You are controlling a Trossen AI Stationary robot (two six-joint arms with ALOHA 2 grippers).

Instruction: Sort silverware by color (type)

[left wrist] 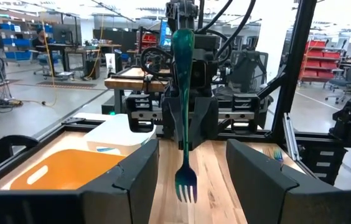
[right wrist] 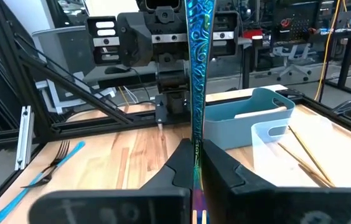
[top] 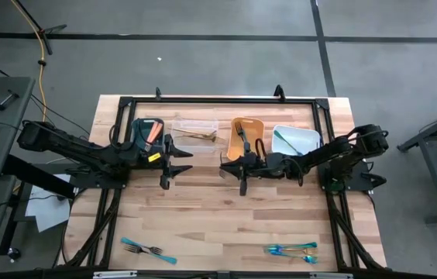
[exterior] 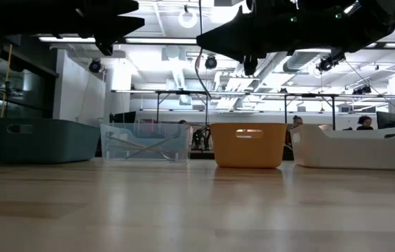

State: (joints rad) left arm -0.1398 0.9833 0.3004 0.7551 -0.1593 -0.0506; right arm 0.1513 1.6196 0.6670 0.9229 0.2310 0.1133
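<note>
My right gripper (top: 224, 165) hovers mid-table in front of the orange bin, shut on a fork (right wrist: 198, 74) with an iridescent teal-blue handle. The left wrist view shows this fork (left wrist: 183, 93) upright, tines down. My left gripper (top: 178, 160) faces it from the table's left, open (left wrist: 192, 152) and touching nothing. Teal-blue forks (top: 149, 249) lie flat near the table's near left corner. Iridescent blue pieces (top: 292, 249) lie near the near right corner. My right gripper pinches the fork between its two fingers around its middle, well above the tines. The fingers come level from the table's right, across the fork. It is lifted clear and upright, handle rising above the fingers, tines (left wrist: 186, 183) hanging below.
Four bins stand in a row at the far side: a teal one (top: 147, 132) with a salmon-orange piece, a clear one (top: 195, 130) with gold utensils, an orange one (top: 246, 133) with a dark fork, and a white one (top: 296, 139) with a teal piece. Bare wood lies between the arms and the near edge.
</note>
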